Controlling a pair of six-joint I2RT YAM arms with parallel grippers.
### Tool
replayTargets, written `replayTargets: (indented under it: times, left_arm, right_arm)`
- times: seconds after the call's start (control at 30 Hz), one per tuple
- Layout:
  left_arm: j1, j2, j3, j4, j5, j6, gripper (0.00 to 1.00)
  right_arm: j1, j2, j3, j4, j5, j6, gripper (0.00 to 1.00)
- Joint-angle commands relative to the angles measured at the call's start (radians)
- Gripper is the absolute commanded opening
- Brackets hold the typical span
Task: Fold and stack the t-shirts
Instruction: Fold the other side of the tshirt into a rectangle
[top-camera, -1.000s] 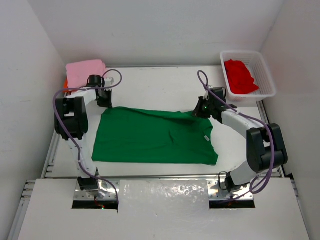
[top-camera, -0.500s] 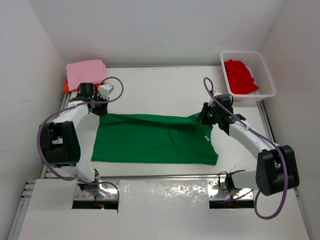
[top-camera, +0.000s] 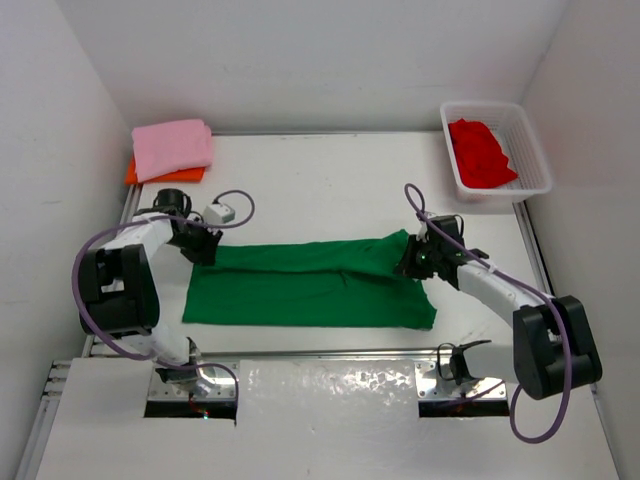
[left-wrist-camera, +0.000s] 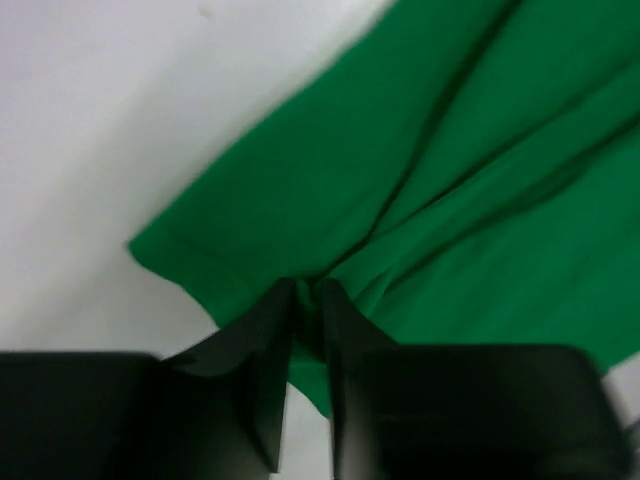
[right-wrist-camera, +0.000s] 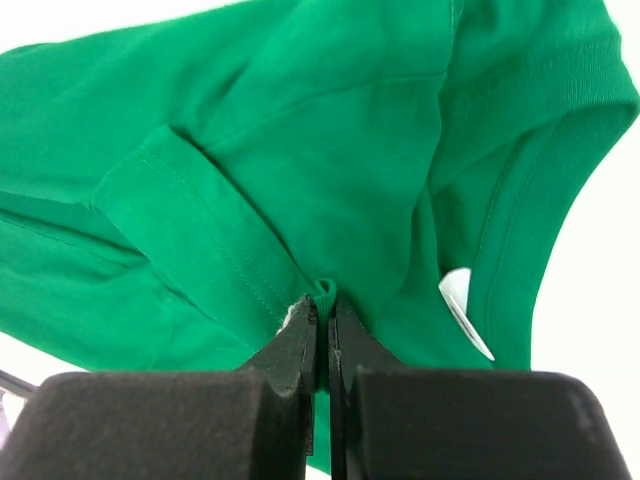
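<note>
The green t-shirt (top-camera: 310, 285) lies across the middle of the table as a long band, its far edge folded over toward the near side. My left gripper (top-camera: 205, 250) sits at its far-left corner; in the left wrist view the fingers (left-wrist-camera: 275, 330) stand almost together with green cloth (left-wrist-camera: 450, 180) between them. My right gripper (top-camera: 410, 265) is shut on a small fold of hem (right-wrist-camera: 322, 288) at the far-right end, near the collar. The pink t-shirt (top-camera: 172, 148) lies folded on the orange t-shirt (top-camera: 150, 175) at the back left. The red t-shirt (top-camera: 480, 150) lies crumpled in the basket.
A white mesh basket (top-camera: 535, 165) stands at the back right corner. White walls close in the table on the left, back and right. A white label (right-wrist-camera: 460, 300) shows inside the green shirt's collar.
Both grippers have drawn the green shirt's far edge toward the near side, so the shirt went from a wide spread to a narrower folded band. The left jaws have parted slightly.
</note>
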Motion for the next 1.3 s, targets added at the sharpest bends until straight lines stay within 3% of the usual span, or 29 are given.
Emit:
replayTargets:
  times: [0.0, 0.13, 0.17, 0.27, 0.37, 0.6, 0.73, 0.9, 1.03, 1.1, 1.23, 1.27]
  left_arm:
    - [0.008, -0.042, -0.006, -0.134, 0.052, 0.173, 0.19]
    - [0.018, -0.040, 0.120, -0.419, 0.145, 0.456, 0.42]
    - [0.018, -0.029, 0.169, -0.544, 0.141, 0.504, 0.45]
    - [0.020, 0.010, 0.214, -0.657, 0.035, 0.585, 0.44]
    - [0.018, 0.016, 0.182, -0.572, -0.008, 0.533, 0.42]
    - [-0.087, -0.056, 0.011, -0.287, -0.199, 0.467, 0.55]
    - [-0.092, -0.067, -0.030, -0.159, -0.260, 0.436, 0.56]
    - [-0.120, -0.052, -0.050, -0.130, -0.276, 0.419, 0.49]
    - [-0.121, -0.041, -0.068, -0.102, -0.298, 0.410, 0.28]
    - [-0.121, -0.033, -0.064, -0.123, -0.283, 0.416, 0.24]
    - [-0.121, -0.030, -0.071, -0.145, -0.284, 0.419, 0.01]
    - [-0.121, -0.030, -0.072, -0.142, -0.284, 0.418, 0.00]
  right_arm:
    - [0.006, -0.018, -0.017, 0.031, -0.012, 0.005, 0.00]
    - [0.006, -0.006, -0.023, 0.022, -0.007, -0.011, 0.00]
    - [0.006, -0.006, -0.023, 0.022, -0.007, -0.012, 0.00]
    - [0.006, -0.003, -0.025, 0.027, -0.004, -0.017, 0.00]
    - [0.006, 0.003, -0.025, 0.034, -0.007, -0.017, 0.00]
    - [0.008, 0.007, -0.013, 0.024, -0.007, -0.015, 0.00]
    - [0.006, 0.000, -0.017, 0.034, -0.007, -0.011, 0.00]
    - [0.006, 0.002, -0.020, 0.037, -0.007, -0.003, 0.00]
    - [0.006, 0.000, -0.019, 0.040, -0.007, 0.000, 0.00]
    - [0.006, 0.002, -0.013, 0.034, -0.006, -0.003, 0.00]
    - [0.006, 0.011, 0.001, 0.028, -0.006, -0.009, 0.00]
    - [0.008, 0.013, 0.004, 0.027, -0.004, -0.011, 0.00]
